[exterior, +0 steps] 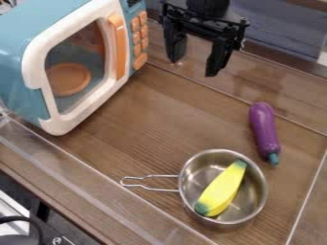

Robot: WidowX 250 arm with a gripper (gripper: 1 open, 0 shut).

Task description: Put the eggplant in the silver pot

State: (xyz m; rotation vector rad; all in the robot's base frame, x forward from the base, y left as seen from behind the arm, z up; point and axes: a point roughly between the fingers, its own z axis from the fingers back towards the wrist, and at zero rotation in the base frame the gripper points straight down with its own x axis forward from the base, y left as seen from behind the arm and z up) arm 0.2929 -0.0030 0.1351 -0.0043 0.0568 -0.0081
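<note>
Camera view: the open gripper is hovering away from the eggplant, which is lying beside the pot; a yellow toy is occupying the pot, possibly making the eggplant roll out.

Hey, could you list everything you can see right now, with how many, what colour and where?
Toy microwave: one, teal and white with orange buttons, upper left
Eggplant: one, purple, on the table at the right, above the pot in the picture
Silver pot: one, shiny silver with a wire handle pointing left, lower middle to right
Yellow elongated toy: one, yellow with green ends, inside the pot
Table: one, brown wood, under everything
Cable: black, lower left corner, only partly in view
Robot gripper: one, black, top centre, open, fingers pointing down, holding nothing
</note>
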